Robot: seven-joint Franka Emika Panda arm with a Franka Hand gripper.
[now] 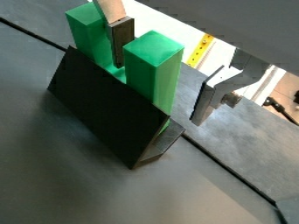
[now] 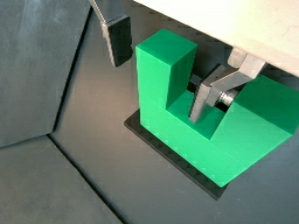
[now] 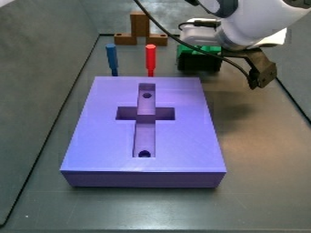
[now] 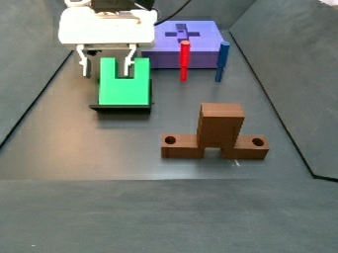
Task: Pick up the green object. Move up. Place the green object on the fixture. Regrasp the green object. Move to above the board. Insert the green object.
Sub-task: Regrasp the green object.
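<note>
A: Where is the arm?

B: Its white body leans in over the far corner of the floor, and the gripper (image 4: 109, 65) reaches in at the green object (image 4: 125, 91), tilted at an angle.

A: Are the plates apart or together?

B: Apart, and holding nothing. In a wrist view one finger (image 1: 119, 42) sits down in the notch between the two prongs, while the other finger (image 1: 218, 94) stands outside one prong, clear of it.

A: And the green piece itself?

B: It is a chunky block of smooth bright plastic with square-edged prongs pointing up. It stands on the fixture (image 1: 111, 109), whose dark matte wall leans against it.

A: What else shows in the side views?

B: In a side view, the board (image 3: 145, 127) appears as a flat lavender slab with a cross-shaped recess and two round holes. A thin red peg (image 3: 151, 59) and a thin blue peg (image 3: 112, 56) stand just behind it. In a side view, a brown upside-down T-shaped piece (image 4: 216, 135) stands upright, well apart from the gripper. The wrist views show none of these, only the prongs, fixture and fingers close up.
</note>
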